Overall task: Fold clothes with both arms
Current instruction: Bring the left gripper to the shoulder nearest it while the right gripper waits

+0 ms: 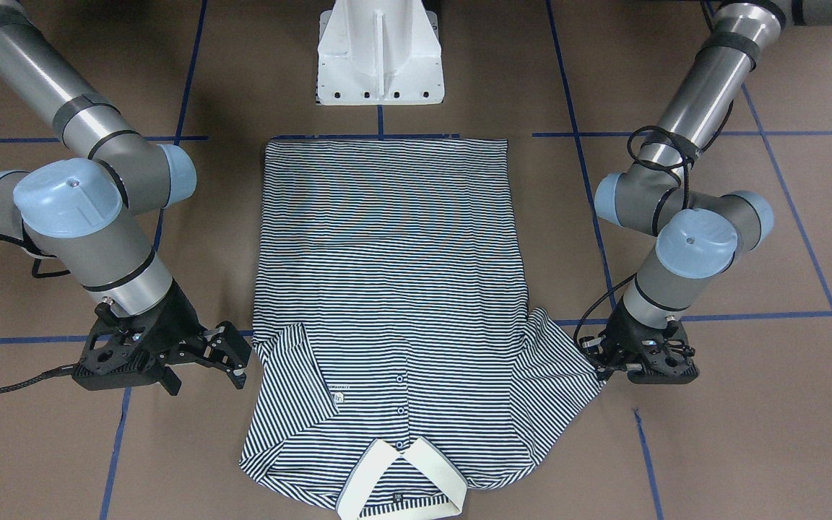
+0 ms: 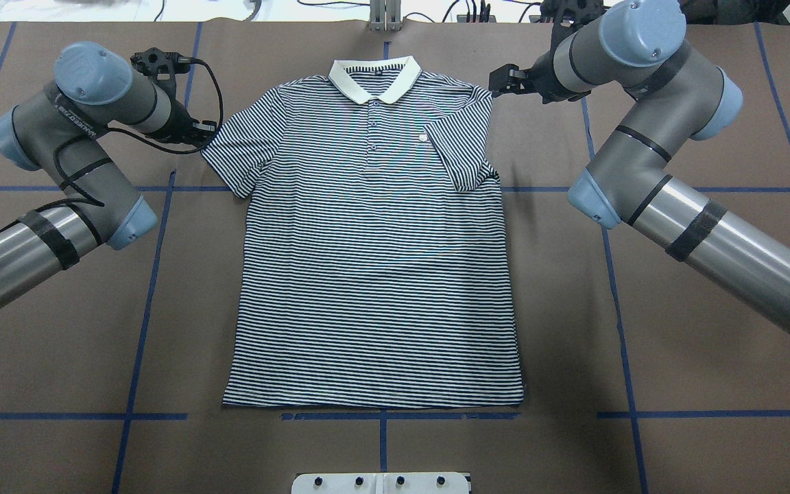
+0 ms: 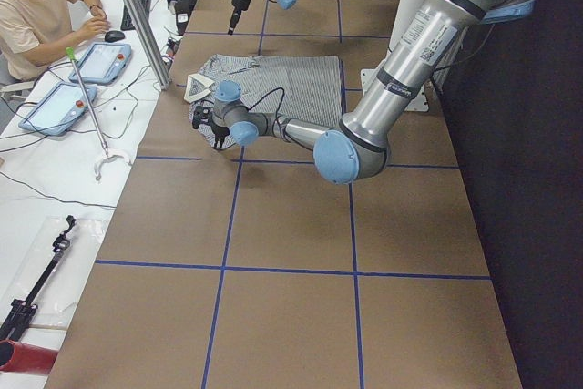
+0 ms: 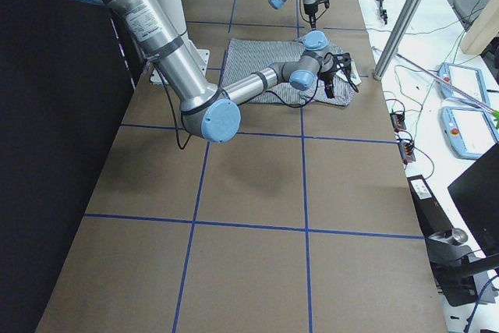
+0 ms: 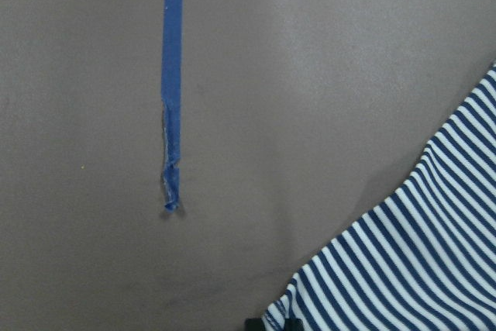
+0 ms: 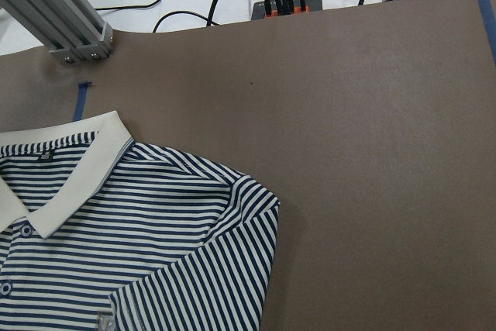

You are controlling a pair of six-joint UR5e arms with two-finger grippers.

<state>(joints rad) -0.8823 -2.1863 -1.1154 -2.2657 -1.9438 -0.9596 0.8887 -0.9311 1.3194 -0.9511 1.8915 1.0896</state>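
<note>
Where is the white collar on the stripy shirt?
In the overhead view, the collar is at the top middle of the shirt, at the end farthest from the robot, just above the buttons.

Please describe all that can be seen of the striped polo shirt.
The polo shirt lies flat and front up on the brown table, cream collar away from the robot. Thin navy-and-white stripes, soft knit, buttoned placket, small chest patch. One sleeve is folded in over the chest; the other is spread, the left gripper at its hem.
</note>
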